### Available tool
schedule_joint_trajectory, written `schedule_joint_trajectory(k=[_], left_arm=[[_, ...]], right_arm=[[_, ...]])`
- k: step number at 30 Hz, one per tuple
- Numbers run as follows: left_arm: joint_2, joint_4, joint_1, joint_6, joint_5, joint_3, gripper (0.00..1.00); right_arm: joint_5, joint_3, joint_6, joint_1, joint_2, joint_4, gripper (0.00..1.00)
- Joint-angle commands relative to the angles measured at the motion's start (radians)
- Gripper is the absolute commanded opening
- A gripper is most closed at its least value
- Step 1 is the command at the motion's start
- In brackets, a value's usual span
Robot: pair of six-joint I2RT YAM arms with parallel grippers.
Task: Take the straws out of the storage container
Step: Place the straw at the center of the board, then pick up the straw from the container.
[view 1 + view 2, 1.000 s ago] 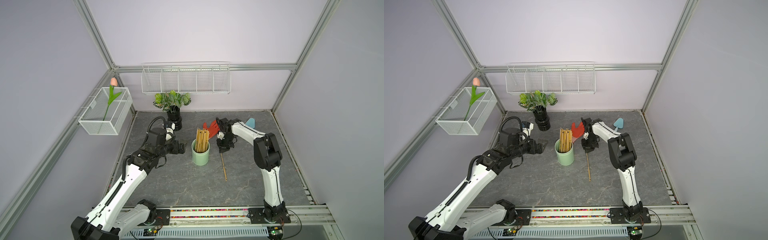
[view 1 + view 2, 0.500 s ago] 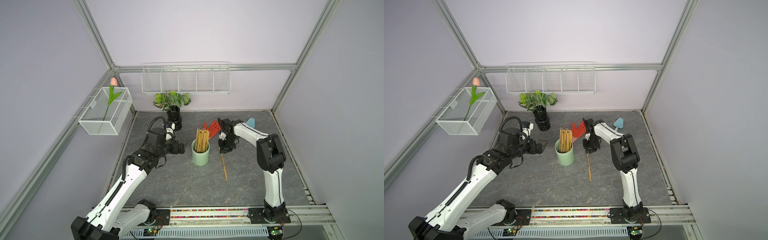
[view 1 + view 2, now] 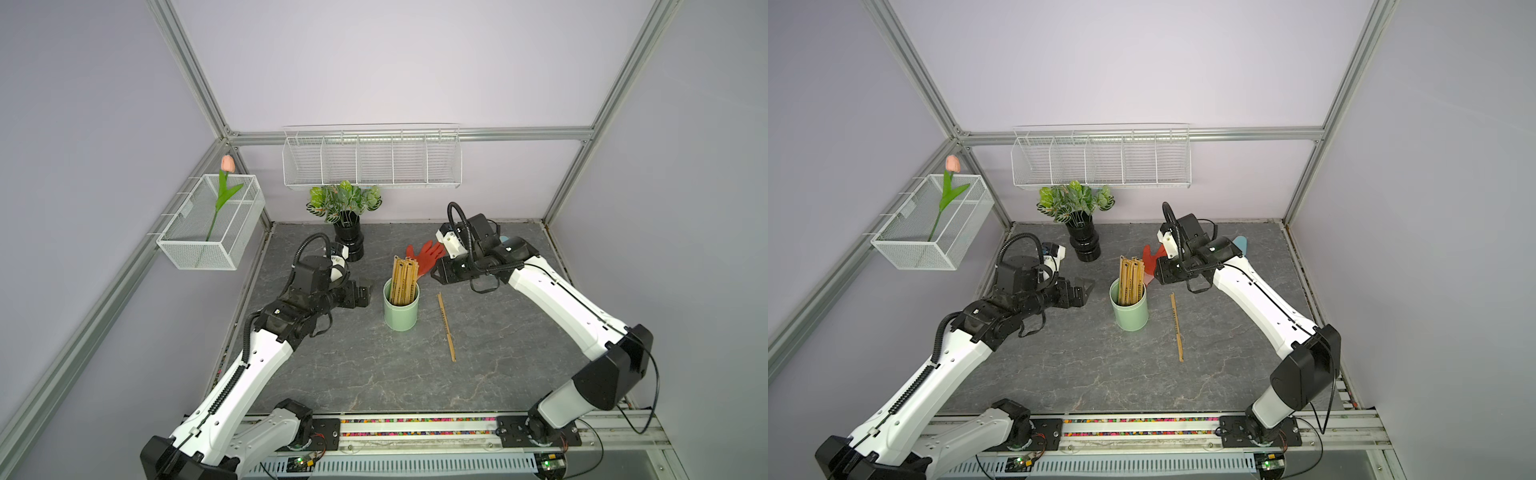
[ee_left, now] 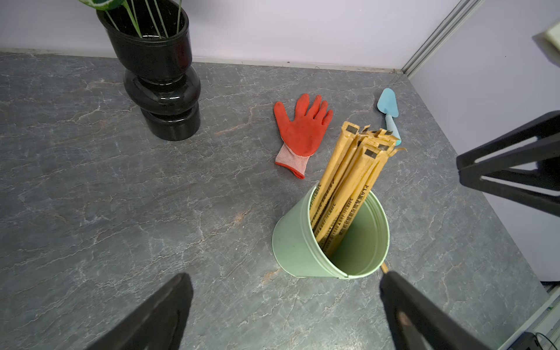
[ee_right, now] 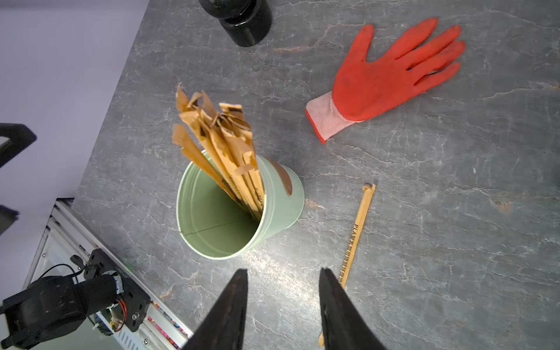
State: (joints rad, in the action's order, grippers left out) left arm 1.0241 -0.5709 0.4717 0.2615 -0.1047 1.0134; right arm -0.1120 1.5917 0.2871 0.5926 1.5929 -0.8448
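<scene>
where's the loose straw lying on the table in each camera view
Top view: loose straw flat on the table, between the mint-green cup and the right arm.
Top view: same place beside the cup.
Left wrist: only a tan tip shows past the cup's rim.
Right wrist: lying beside the cup, print up.
Shared landmark: the cup.

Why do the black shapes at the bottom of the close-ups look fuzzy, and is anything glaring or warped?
Left wrist view: the left gripper, too near the lens, blurs; the glossy black ribbed vase shows white glints. Right wrist view: the right gripper blurs likewise. In both top views aluminium frame posts splay outward.
</scene>
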Motion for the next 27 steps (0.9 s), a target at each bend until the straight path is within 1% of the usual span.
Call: schedule_joint_trajectory(k=[1, 3, 8, 17, 27], left_arm=[[-0.017, 0.003, 0.001, 0.005, 0.005, -0.009, 1.00], [-0.017, 0.002, 0.001, 0.005, 0.005, -0.009, 1.00], [-0.016, 0.003, 0.002, 0.005, 0.004, -0.008, 1.00], [-0.010, 0.001, 0.001, 0.005, 0.001, -0.008, 1.00], [-0.006, 0.001, 0.001, 0.004, -0.004, -0.007, 1.00]], right_arm=[[0.031, -0.026, -0.003, 0.012, 0.021, 0.034, 0.42], [0.002, -0.037, -0.004, 0.017, 0.028, 0.056, 0.41], [-0.009, -0.053, -0.009, 0.044, 0.042, 0.103, 0.39], [-0.025, -0.015, -0.018, 0.068, 0.114, 0.117, 0.34], [-0.029, 0.016, -0.018, 0.069, 0.181, 0.133, 0.28]])
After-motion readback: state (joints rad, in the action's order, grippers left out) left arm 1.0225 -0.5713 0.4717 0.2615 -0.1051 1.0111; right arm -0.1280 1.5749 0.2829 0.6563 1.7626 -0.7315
